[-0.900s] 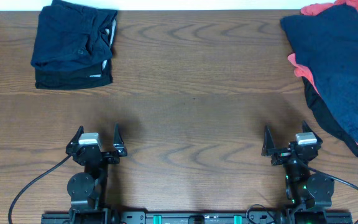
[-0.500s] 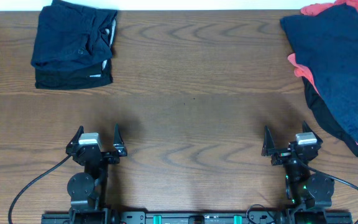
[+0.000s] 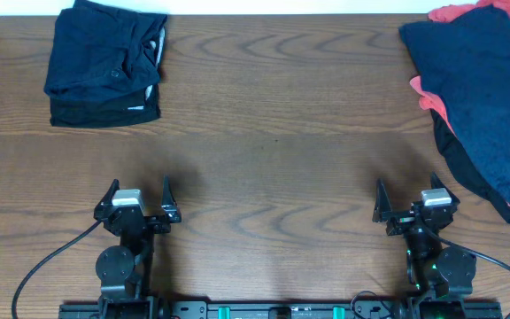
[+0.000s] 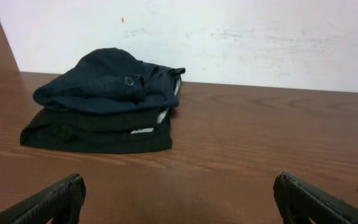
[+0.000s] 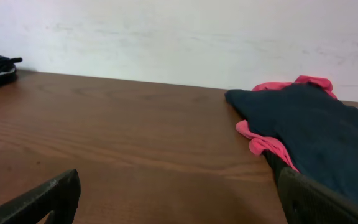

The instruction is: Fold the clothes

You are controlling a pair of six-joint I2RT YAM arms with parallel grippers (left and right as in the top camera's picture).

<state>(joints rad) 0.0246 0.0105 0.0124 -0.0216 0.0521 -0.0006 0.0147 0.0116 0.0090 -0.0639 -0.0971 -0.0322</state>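
Observation:
A folded stack of dark navy shorts (image 3: 104, 62) with a button lies at the table's back left, on top of a black folded piece; it also shows in the left wrist view (image 4: 107, 99). A loose pile at the back right has a dark navy garment (image 3: 490, 97) over a coral-red T-shirt (image 3: 428, 96) and a black piece (image 3: 467, 177); the pile shows in the right wrist view (image 5: 316, 134). My left gripper (image 3: 137, 199) is open and empty near the front edge, far from the stack. My right gripper (image 3: 410, 202) is open and empty, just left of the pile.
The wooden table (image 3: 273, 151) runs between the two piles. A white wall (image 4: 229, 31) stands behind the table's far edge. Cables run from both grippers outward and down to the front edge.

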